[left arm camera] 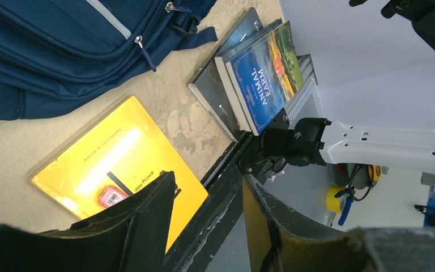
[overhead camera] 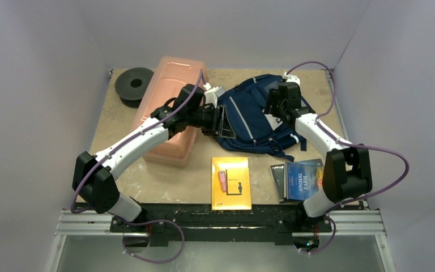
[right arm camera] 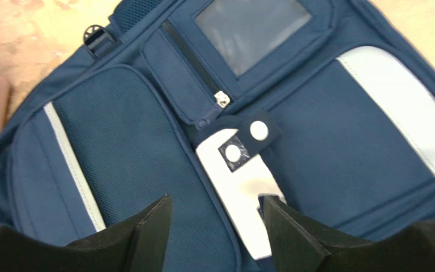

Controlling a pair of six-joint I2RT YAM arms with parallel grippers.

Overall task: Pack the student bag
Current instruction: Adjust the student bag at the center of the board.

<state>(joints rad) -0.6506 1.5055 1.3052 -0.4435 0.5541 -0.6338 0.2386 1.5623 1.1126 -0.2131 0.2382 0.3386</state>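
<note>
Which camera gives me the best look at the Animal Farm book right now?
Left wrist: the Animal Farm book is large, its title readable, lying atop a grey book. Top external shows it small, beside the right arm. Right wrist shows only the navy backpack.

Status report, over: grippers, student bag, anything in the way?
Left gripper open, empty, beside student bag. Right gripper open over it. Bag flat, front pockets zipped; yellow book, Animal Farm book unpacked. Pink box under left arm.
</note>
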